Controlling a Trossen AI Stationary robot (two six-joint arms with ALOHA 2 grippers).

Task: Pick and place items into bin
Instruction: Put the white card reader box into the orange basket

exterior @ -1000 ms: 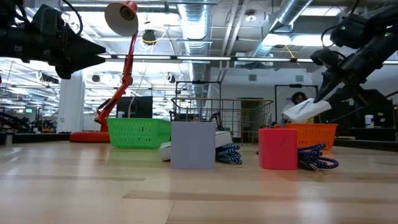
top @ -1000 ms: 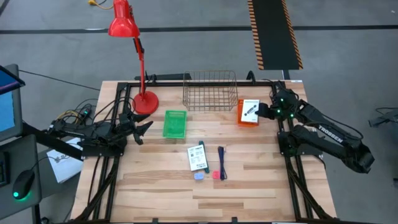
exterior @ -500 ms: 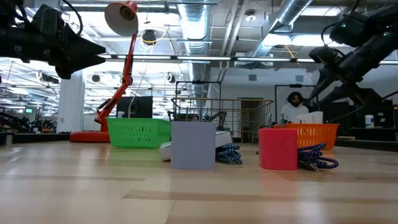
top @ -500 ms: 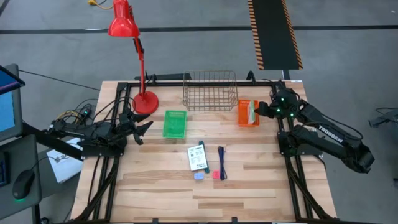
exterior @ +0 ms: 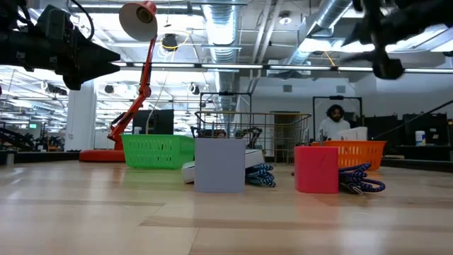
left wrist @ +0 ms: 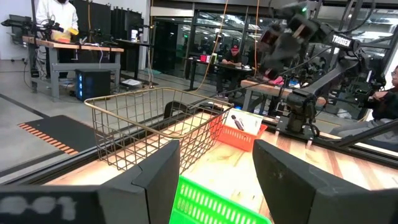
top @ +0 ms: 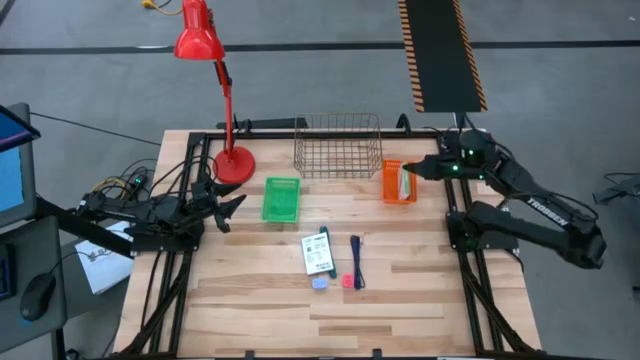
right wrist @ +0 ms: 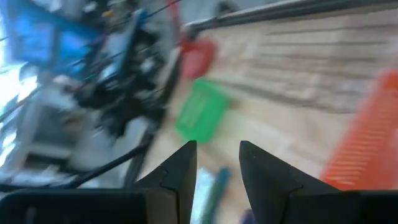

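The right tool [top: 418,170] is seen right of centre in the upper frame, beside the orange bin [top: 398,182], fingers parted with a narrow gap and holding nothing. One white card pack [top: 405,182] stands inside that bin. The other pack [top: 318,252], dark-blue bundled cord and two tiny pieces [top: 334,283] lie mid-table. The left tool [top: 228,207] is parked open at mid-left.

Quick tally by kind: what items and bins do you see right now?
Card packs: 2, one on the table, one in the orange bin
Bundled cords: 2
Tiny pieces: 2
Bins: 3, orange, green, wire
Total: 9
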